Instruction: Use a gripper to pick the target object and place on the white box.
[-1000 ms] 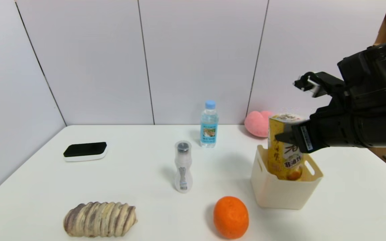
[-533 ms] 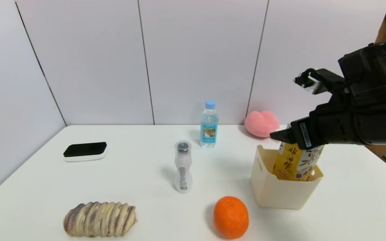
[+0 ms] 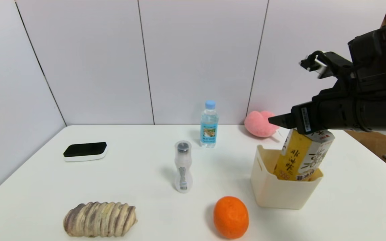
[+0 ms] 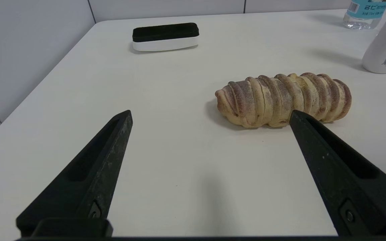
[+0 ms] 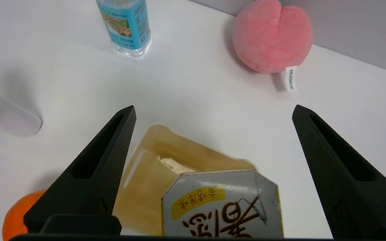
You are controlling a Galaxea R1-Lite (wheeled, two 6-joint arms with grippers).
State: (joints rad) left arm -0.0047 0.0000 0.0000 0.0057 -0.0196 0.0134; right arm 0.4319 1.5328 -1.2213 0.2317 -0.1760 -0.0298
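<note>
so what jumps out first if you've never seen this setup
The yellow chip carton leaning tilted in the white box at the table's right, with the right gripper just above it, jaws wide and touching nothing. After that, the bright orange in front of the box and the pink plush peach by the back wall.

The yellow chip carton point(image 3: 303, 155) leans tilted inside the cream-white open-top box point(image 3: 281, 192), its top protruding.
</note>
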